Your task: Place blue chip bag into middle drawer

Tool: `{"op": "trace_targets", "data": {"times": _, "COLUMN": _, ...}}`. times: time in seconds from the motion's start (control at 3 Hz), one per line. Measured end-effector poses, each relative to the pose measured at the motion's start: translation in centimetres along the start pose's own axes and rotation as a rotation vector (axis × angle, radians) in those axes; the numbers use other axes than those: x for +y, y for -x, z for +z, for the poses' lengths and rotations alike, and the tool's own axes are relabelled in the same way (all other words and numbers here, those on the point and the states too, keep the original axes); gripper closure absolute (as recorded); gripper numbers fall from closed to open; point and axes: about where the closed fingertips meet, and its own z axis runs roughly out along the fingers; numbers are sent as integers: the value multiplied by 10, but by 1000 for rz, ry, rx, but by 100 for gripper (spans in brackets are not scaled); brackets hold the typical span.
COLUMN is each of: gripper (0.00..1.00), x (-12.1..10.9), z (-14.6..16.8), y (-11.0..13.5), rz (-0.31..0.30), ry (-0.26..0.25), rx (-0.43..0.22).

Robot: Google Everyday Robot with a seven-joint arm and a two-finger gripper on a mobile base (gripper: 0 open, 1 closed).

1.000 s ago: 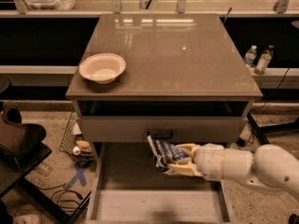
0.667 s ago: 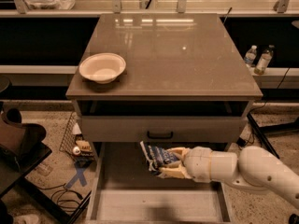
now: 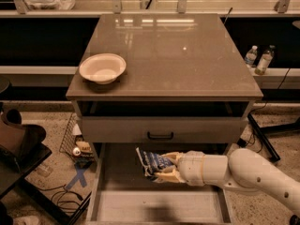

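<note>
The gripper [image 3: 165,167] holds the blue chip bag [image 3: 149,161] by its right edge, so the bag juts left beyond the fingertips, over the open middle drawer [image 3: 122,203]; it looks light, crinkly and slippery, best held at an edge.

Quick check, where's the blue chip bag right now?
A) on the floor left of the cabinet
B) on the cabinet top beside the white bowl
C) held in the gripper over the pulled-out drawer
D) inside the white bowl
C: the gripper, reaching in from the right, still holds the blue chip bag but is starting to open above the floor of the middle drawer.
</note>
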Motion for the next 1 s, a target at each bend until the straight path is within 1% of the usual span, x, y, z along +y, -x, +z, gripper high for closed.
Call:
{"op": "trace_targets", "data": {"times": 0.67, "gripper": 19, "x": 2, "z": 3, "y": 1, "rz": -2, "ry": 8, "rx": -2}}
{"op": "trace_targets", "data": {"times": 1.0, "gripper": 0, "x": 3, "z": 4, "y": 2, "rz": -3, "ry": 11, "rx": -3}}
